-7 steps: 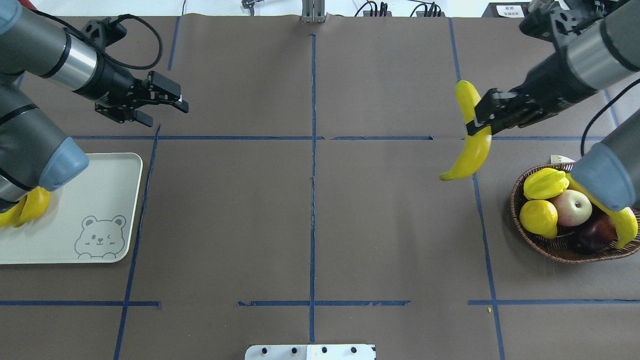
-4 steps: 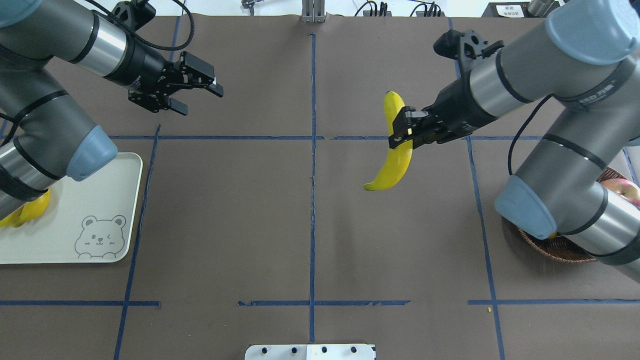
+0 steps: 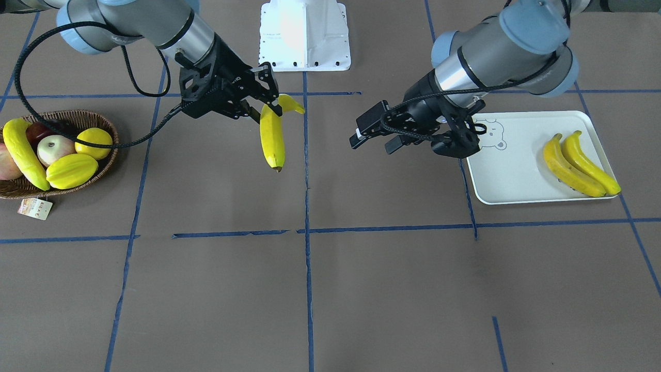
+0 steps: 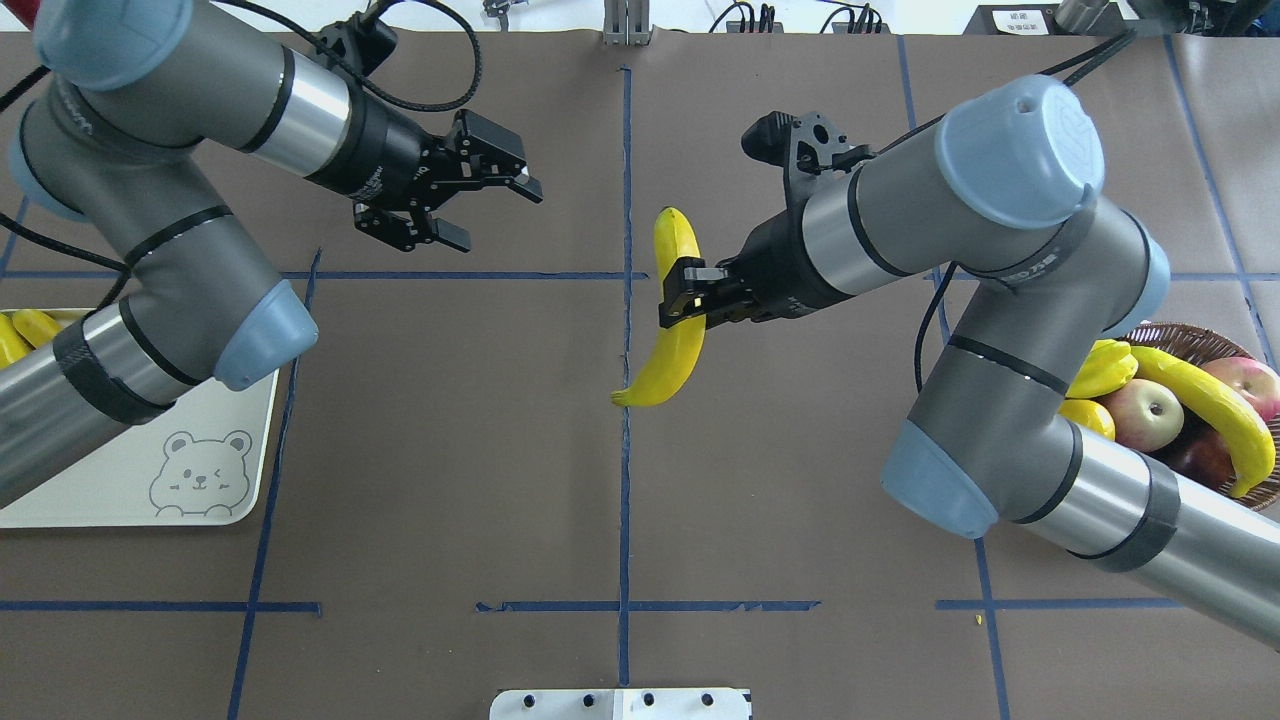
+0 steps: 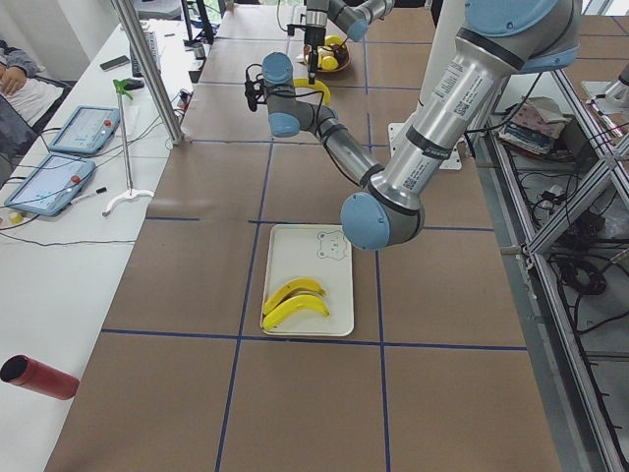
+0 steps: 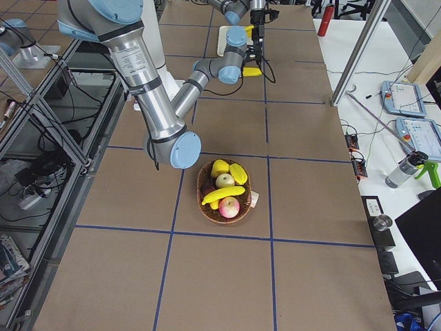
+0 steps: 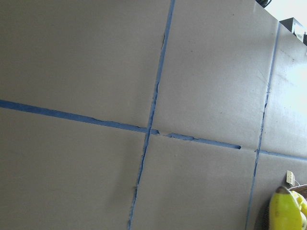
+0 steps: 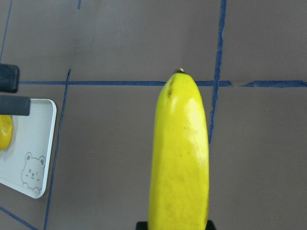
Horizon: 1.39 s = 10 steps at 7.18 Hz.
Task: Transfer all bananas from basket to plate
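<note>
Two long yellow bananas [image 3: 578, 163] lay on pale rectangular plate [image 3: 511, 178]; right pincer [image 4: 680, 296] pinched third yellow banana [image 4: 668, 350]; left pincer [image 4: 495, 210] spread.

No word or number can be read for certain. Dark lettering runs along the grey tube of the left arm [image 5: 444, 98], and a short mark sits on the right arm [image 4: 1040, 265]; both are too small to make out. The paper tag [image 3: 35, 207] on the basket [image 3: 107, 163] carries blurred print. The plate [image 4: 110, 495] shows only a bear-face drawing [image 4: 200, 472].
</note>
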Motion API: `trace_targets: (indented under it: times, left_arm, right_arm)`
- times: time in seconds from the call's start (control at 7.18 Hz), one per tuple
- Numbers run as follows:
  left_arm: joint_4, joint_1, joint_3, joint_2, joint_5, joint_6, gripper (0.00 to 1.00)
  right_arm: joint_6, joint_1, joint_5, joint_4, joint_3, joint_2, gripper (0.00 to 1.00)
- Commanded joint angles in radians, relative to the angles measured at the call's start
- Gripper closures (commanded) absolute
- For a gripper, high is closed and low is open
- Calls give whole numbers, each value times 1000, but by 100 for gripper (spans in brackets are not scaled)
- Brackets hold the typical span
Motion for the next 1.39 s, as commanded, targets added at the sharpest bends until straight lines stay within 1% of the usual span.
trace_targets:
  times: [0.0,0.14,0.42,0.56,0.7,0.98,1.11,1.25]
  left_arm:
    - [-1,60,3,-55,70,-102,1]
    - [-1,69,10,-67,71,-110,1]
    - [-2,115,13,-72,128,-110,1]
    - [-12,125,13,-72,128,-110,1]
    - [-12,138,13,-72,131,-112,4]
    - [-13,152,12,-66,131,-116,17]
    - [-13,152,12,-64,131,-118,31]
    - [-13,152,12,-63,130,-118,61]
  right_arm:
    - [36,-50,-55,12,-17,38,96]
    - [42,-64,-61,13,-17,45,96]
    - [82,-93,-86,61,-13,51,96]
    - [84,-95,-86,64,-13,51,96]
    - [84,-95,-87,64,-13,51,96]
    - [84,-95,-87,64,-13,51,96]
    - [84,-95,-87,64,-13,51,96]
    - [84,-95,-87,64,-12,51,95]
